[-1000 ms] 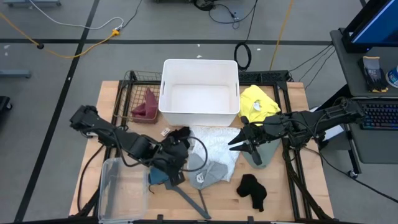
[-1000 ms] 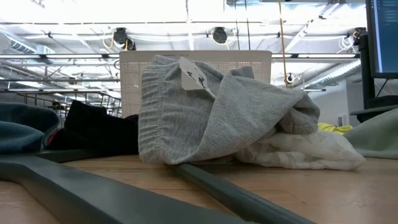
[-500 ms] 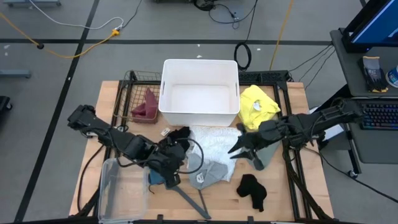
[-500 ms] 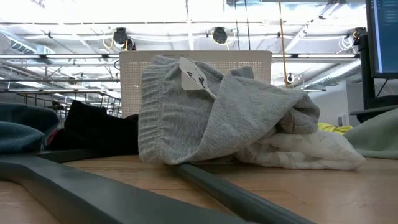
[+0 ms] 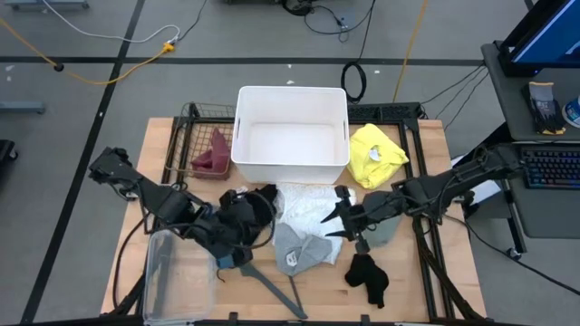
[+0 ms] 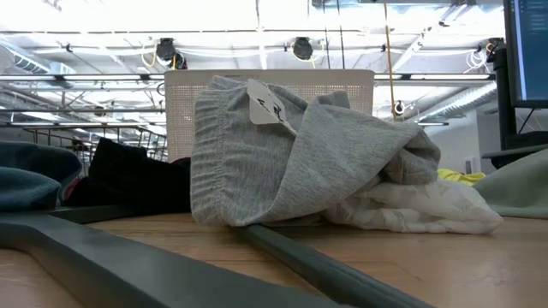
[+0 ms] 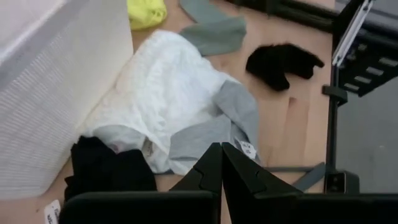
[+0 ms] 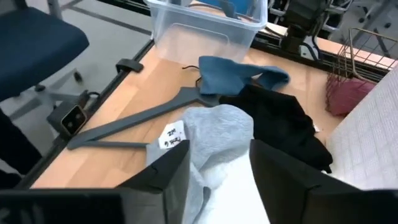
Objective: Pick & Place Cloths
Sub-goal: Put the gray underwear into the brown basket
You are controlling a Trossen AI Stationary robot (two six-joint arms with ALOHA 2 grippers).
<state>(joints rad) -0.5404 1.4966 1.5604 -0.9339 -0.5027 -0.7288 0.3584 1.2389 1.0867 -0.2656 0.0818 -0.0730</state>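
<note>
Over the lacy white cloth (image 5: 308, 204), right claw (image 5: 337, 217) partly open; left claw (image 7: 221, 163) clenched empty.

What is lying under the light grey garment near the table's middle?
The light grey garment overlaps the edge of the lacy white cloth, and the grey hanger runs out from beneath it. Whatever else lies under its folds is covered.

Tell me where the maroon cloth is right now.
In the high view, the maroon cloth lies inside the wire basket at the table's far left, right beside the white bin.
</note>
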